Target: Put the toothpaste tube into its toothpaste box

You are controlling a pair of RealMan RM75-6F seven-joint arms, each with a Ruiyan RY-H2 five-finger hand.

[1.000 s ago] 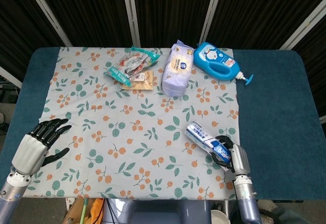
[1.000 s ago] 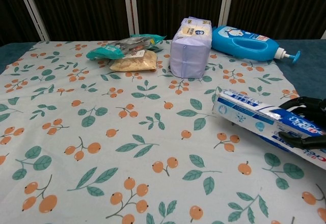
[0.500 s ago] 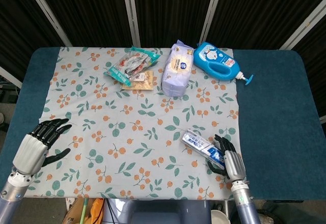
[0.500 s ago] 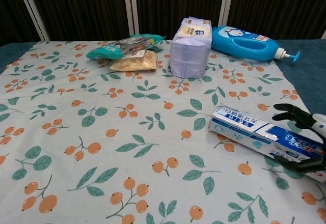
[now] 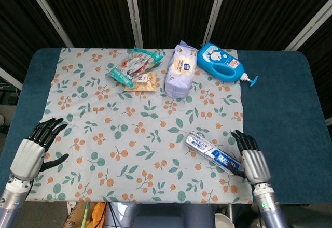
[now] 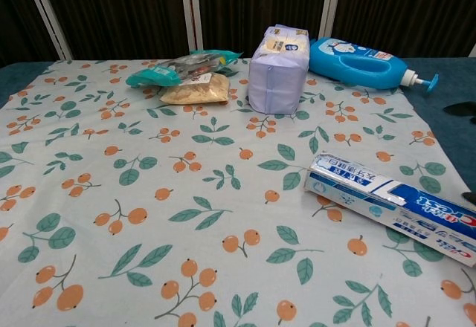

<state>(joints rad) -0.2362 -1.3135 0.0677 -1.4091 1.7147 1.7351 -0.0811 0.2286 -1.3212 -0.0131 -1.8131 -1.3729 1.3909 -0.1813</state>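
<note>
Lying flat on the cloth (image 5: 104, 129), the box (image 5: 211, 152) sits near the front right corner, angled w/ its far end toward the middle. Your right hand (image 5: 252, 160) is just beside the box's near end, fingers spread, holding nothing; can't tell if it touches. Left hand (image 5: 33, 150) is well apart at the cloth's left edge, also spread & empty. Tube isn't distinguishable. Snacks (image 5: 134, 68), tissue pack (image 5: 179, 69), blue bottle (image 5: 223, 64) line the back.
</note>
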